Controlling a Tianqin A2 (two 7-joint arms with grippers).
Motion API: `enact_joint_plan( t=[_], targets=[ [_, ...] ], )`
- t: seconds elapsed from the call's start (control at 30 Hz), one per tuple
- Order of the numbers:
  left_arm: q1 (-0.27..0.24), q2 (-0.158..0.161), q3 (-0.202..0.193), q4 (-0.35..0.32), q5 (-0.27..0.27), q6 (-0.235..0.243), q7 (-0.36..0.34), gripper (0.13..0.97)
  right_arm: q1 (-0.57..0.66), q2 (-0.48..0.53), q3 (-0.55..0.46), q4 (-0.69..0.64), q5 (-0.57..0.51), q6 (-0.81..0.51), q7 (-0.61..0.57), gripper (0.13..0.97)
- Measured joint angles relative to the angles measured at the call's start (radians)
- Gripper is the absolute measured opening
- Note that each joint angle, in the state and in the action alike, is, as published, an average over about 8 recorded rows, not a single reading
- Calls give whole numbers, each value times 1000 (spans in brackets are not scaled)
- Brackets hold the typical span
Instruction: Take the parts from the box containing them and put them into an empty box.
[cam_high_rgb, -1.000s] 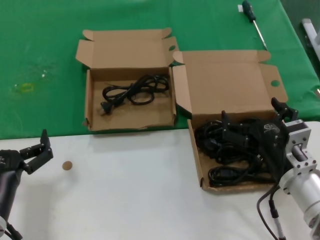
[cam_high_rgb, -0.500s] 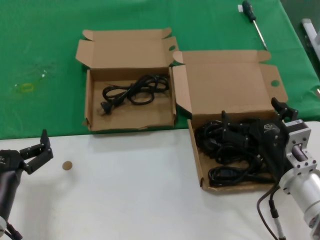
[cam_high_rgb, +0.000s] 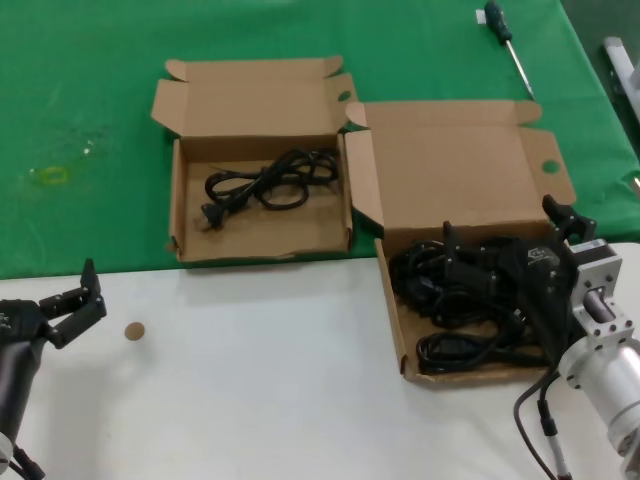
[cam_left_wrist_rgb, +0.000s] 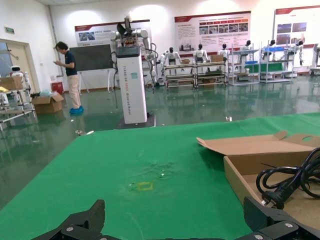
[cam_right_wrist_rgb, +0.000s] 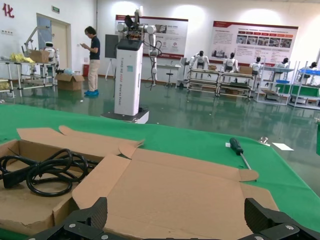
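Observation:
The larger brown box (cam_high_rgb: 392, 305) stands on the right and holds several black power cords (cam_high_rgb: 450, 305) in a tangled pile. My right gripper (cam_high_rgb: 500, 225) is open and empty, low over that pile, facing the box's raised lid (cam_right_wrist_rgb: 170, 195). The smaller brown box (cam_high_rgb: 178, 215) stands to its left on the green cloth with one coiled cord (cam_high_rgb: 265, 183) in it. That cord also shows in the right wrist view (cam_right_wrist_rgb: 50, 172) and the left wrist view (cam_left_wrist_rgb: 290, 180). My left gripper (cam_high_rgb: 70, 292) is open and empty at the near left over the white table.
A black-handled screwdriver (cam_high_rgb: 508, 42) lies on the green cloth (cam_high_rgb: 80, 100) beyond the larger box. A small brown disc (cam_high_rgb: 134, 331) lies on the white table (cam_high_rgb: 260, 390) near my left gripper. The two boxes touch side by side.

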Motion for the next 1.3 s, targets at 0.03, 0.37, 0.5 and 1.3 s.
enact_joint_plan(
  t=[0.03, 0.37, 0.5, 1.3],
  targets=[
    [0, 0, 0, 0, 0, 0, 0, 966, 0, 0, 0, 0, 0, 0, 0, 966],
    [0, 0, 0, 0, 0, 0, 0, 966, 0, 0, 0, 0, 0, 0, 0, 966],
    [0, 0, 0, 0, 0, 0, 0, 966, 0, 0, 0, 0, 0, 0, 0, 966],
    [0, 0, 0, 0, 0, 0, 0, 966, 0, 0, 0, 0, 0, 0, 0, 966]
  ],
)
